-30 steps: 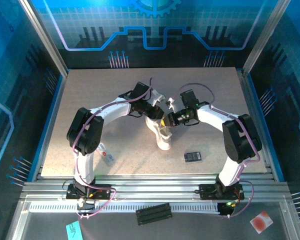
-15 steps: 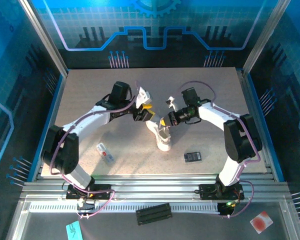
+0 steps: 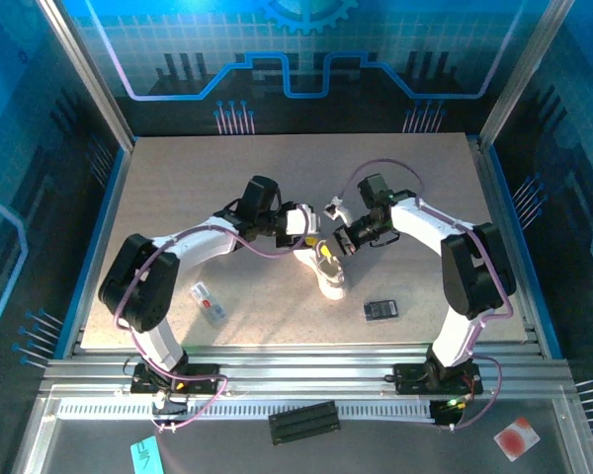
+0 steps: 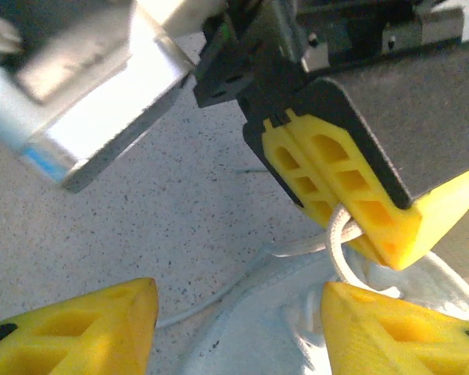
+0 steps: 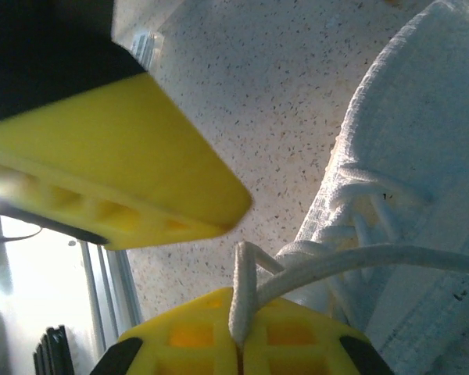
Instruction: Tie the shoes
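The small white shoe (image 3: 327,274) lies mid-table, heel toward the near edge. My right gripper (image 3: 336,244) hovers at its laced end, shut on a loop of white lace (image 5: 242,285) that rises between its yellow fingertips (image 5: 195,344). In the left wrist view those same right fingers (image 4: 336,187) pinch the lace loop (image 4: 338,244). My left gripper (image 3: 307,235) is just left of the right one and open. The left gripper (image 4: 238,328) straddles the shoe's white fabric (image 4: 273,332) and a slack lace strand (image 4: 211,301) without touching either.
A flat black rectangle (image 3: 381,309) lies right of the shoe and a small white tag (image 3: 208,302) lies near the left arm. The table's near edge meets metal rails (image 3: 306,375). A black bar (image 3: 301,423) rests beyond the rails.
My left gripper opened, swung back to the left, then returned beside the shoe. The right gripper kept its hold on the lace and barely moved.
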